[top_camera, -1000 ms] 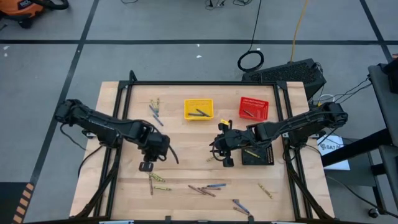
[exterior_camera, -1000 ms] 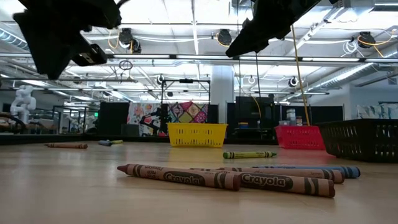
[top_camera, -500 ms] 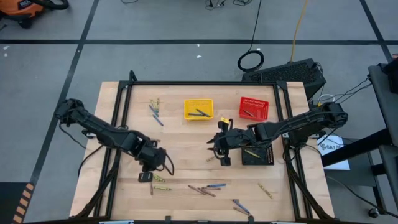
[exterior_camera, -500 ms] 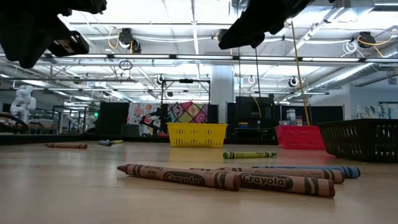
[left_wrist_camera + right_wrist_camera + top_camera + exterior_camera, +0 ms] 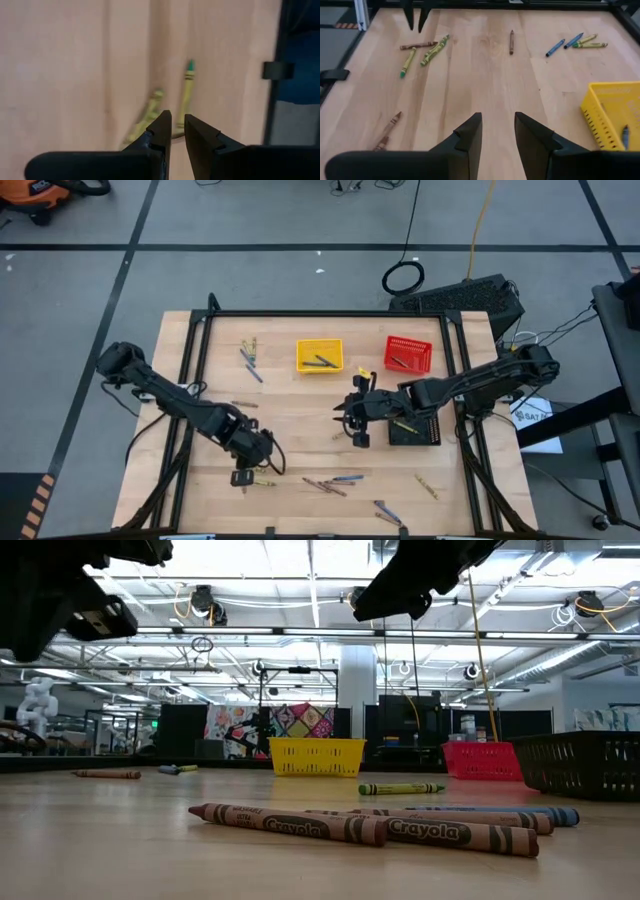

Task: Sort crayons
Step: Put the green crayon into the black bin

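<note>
Left gripper (image 5: 240, 477) hovers narrowly parted and empty over the yellow-green crayons (image 5: 186, 90), probably lining up a pick; right gripper (image 5: 360, 440), open and empty, waits beside the black basket (image 5: 420, 432).

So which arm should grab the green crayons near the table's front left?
Left. Its tool hangs open right over the green crayons; the right tool waits empty mid-table, farther off.

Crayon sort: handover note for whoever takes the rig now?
Left gripper: open, empty, over the yellow-green crayons near the table's front left.
Right gripper: open, empty, mid-table beside the black basket.
Done: a few crayons lie in the yellow basket, the red basket and the black one.
Left: loose crayons at back left, front centre and front right.
</note>
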`<state>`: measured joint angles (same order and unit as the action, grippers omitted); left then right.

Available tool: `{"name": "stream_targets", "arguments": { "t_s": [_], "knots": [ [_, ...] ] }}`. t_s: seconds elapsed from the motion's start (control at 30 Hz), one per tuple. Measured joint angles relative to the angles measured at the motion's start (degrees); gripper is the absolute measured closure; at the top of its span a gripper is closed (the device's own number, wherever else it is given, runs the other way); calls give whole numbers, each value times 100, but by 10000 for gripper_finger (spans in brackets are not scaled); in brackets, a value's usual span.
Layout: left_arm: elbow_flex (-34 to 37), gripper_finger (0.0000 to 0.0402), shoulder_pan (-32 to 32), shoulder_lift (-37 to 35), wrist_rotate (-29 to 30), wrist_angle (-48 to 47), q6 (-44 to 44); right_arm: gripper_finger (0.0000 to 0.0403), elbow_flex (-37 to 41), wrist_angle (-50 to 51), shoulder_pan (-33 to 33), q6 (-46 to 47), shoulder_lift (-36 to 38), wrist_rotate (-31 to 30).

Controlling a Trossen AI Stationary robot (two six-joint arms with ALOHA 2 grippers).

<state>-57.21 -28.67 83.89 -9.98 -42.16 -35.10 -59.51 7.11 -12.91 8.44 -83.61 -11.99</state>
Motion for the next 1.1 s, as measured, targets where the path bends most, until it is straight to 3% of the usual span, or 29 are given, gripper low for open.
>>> {"name": "stream_targets", "arguments": {
  "t_s": [0.53,0.83,1.1],
  "knots": [
    [0,345,-102,567,-200,1348,-611,300,0,-1,-148,355,0,3],
    [0,345,-287,567,-199,1131,-663,298,0,0,-146,353,0,-9],
    [-2,345,-757,613,458,907,-741,280,0,2,-146,298,0,-21]
  ]
}}
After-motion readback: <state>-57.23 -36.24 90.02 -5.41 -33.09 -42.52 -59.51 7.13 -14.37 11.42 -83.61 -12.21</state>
